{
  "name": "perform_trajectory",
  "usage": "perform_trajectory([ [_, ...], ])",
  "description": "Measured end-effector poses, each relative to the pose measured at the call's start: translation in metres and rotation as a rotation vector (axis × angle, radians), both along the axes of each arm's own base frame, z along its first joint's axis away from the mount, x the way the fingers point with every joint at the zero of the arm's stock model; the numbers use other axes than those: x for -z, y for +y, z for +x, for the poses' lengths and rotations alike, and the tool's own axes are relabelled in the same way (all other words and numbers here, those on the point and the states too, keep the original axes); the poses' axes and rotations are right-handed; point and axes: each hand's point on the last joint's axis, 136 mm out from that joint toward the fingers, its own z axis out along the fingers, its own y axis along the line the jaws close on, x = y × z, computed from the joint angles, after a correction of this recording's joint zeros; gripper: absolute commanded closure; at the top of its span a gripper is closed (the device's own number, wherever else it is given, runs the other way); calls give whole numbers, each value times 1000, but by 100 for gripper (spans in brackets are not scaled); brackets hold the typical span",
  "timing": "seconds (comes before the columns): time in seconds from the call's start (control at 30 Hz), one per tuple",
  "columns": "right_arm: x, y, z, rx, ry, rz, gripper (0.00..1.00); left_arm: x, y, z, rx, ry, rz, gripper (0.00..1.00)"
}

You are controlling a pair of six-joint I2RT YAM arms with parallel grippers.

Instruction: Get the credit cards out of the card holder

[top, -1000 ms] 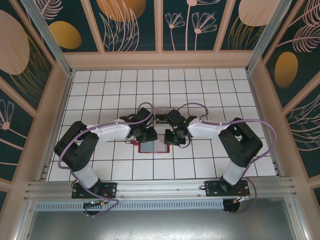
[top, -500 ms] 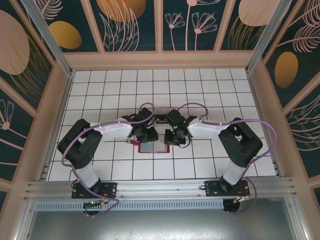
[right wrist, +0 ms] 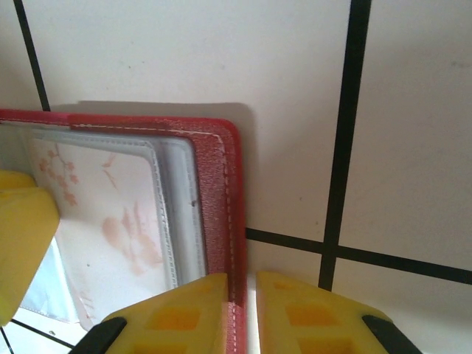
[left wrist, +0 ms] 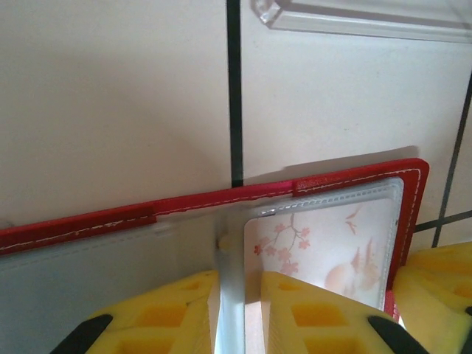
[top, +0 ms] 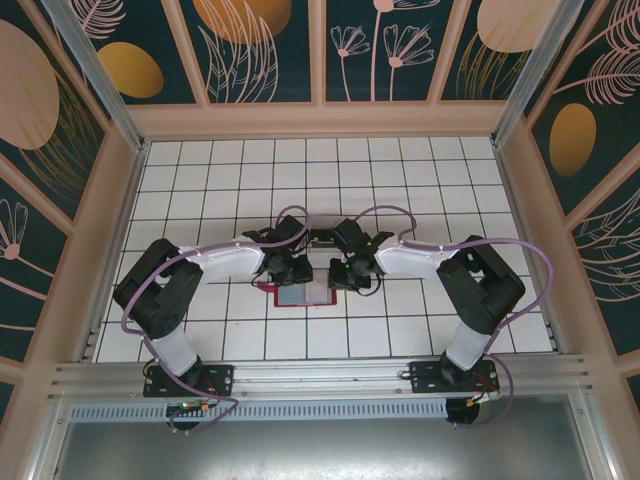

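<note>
Locate the red folding card holder (top: 297,296) with clear inner pockets: it lies opened flat, inner side up, on the white tiled table (top: 200,180), directly beneath both grippers. Its long axis runs from the left gripper (left wrist: 237,284) across to the right gripper (right wrist: 241,284). The left gripper's yellow fingers (left wrist: 177,310) are partly open, with a gap between them over the card holder's centre fold. The right gripper's yellow fingers (right wrist: 310,310) are drawn together, nipping the red stitched end edge. Between the two grippers, a pale rectangular card (left wrist: 324,251) printed with pink blossom branches sits inside a clear pocket. Any lettering on it cannot be read. Beyond the left fingertips, past the far red rim, you see a corner of a clear plastic box (left wrist: 354,22).
</note>
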Motion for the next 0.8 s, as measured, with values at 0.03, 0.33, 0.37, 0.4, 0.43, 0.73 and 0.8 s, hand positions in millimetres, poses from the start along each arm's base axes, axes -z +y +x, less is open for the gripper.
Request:
perform_trajectory([
  [0.03,0,0,0,0,0,0,82,-1,1,0,-1,-3,3,77],
  [0.33,0,-1,0,1,1,-5,81,-15,6,0,-10,-30,7,80],
  [0.37,1,-1,-1,1,2,-6,81,-16,6,0,-10,-32,5,80],
  [0.4,1,-1,-1,1,3,-7,81,-17,5,1,-10,-34,3,80],
  [0.43,0,-2,-1,1,5,-9,81,-18,5,1,-10,-36,0,80],
  [0.73,-8,6,2,2,-5,22,73,-16,-7,-4,-24,-17,-116,80],
  [0.8,-8,8,1,-1,-7,28,71,-13,-5,-6,-31,-5,-127,80],
])
